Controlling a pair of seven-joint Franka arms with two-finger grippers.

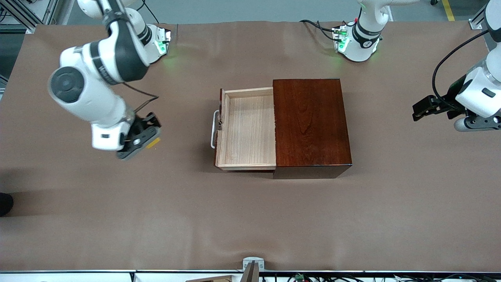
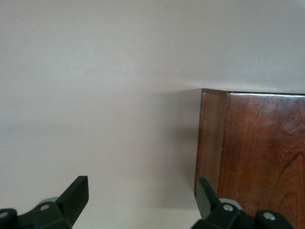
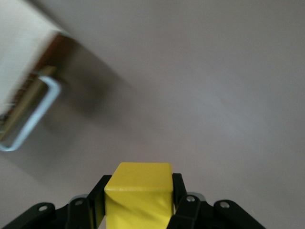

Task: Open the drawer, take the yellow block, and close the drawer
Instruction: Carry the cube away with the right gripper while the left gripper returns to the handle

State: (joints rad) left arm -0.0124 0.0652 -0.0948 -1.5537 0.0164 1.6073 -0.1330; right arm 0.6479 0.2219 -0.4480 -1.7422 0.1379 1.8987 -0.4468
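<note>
Now, from the front, my right gripper hangs over bare table toward the right arm's end, pinching the yellow block; the drawer stands open, emptied. Left wrist: my left gripper waits spread beside the dark box. Right wrist: fingers clamp the block squarely; I'd set it down gently, then push the white handle straight in.

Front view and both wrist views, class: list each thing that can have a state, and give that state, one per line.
Drawer: pulled open, tray empty.
Block: clamped in the right gripper, over the table.
Right gripper: shut on the block, toward the right arm's end.
Left gripper: open, empty, waiting beside the box.
</note>
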